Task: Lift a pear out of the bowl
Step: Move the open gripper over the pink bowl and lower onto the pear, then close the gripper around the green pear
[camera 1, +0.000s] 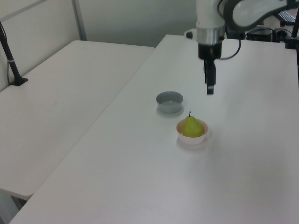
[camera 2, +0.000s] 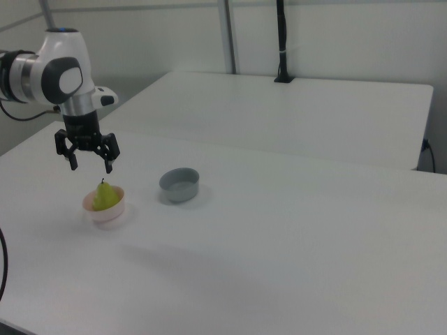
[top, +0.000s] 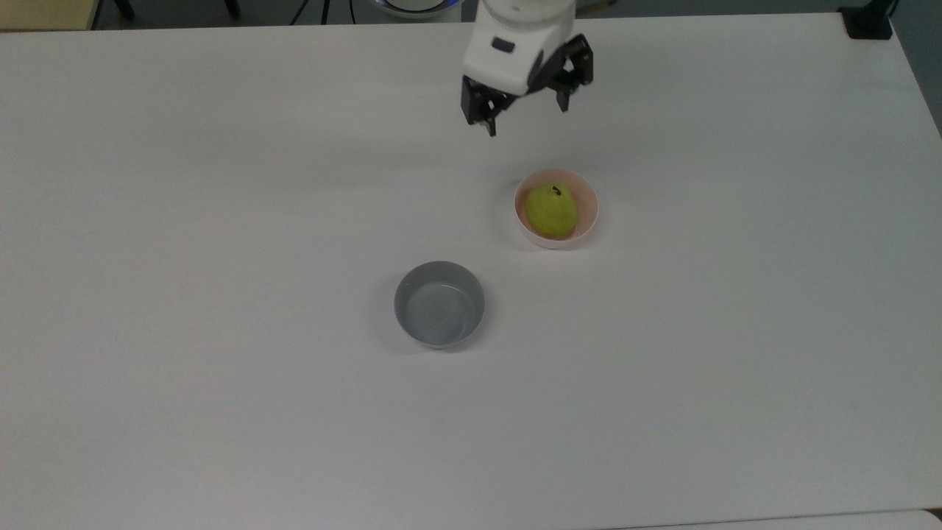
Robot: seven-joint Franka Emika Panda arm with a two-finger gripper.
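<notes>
1. The grey bowl [top: 439, 303] sits well to the top view's left of the fruit, holds nothing, and plays no part in the grasp.
2. The claw [top: 527, 114] hangs above the worktop [top: 221, 184], fingers spread wide and holding nothing, short of the bowl [top: 592, 213].
3. The pear [top: 550, 210] stands in the pink bowl with its stem up. It looks light, firm and smooth-skinned, so likely slippery. I would close on the wide lower belly, not the tapering neck or stem.
</notes>
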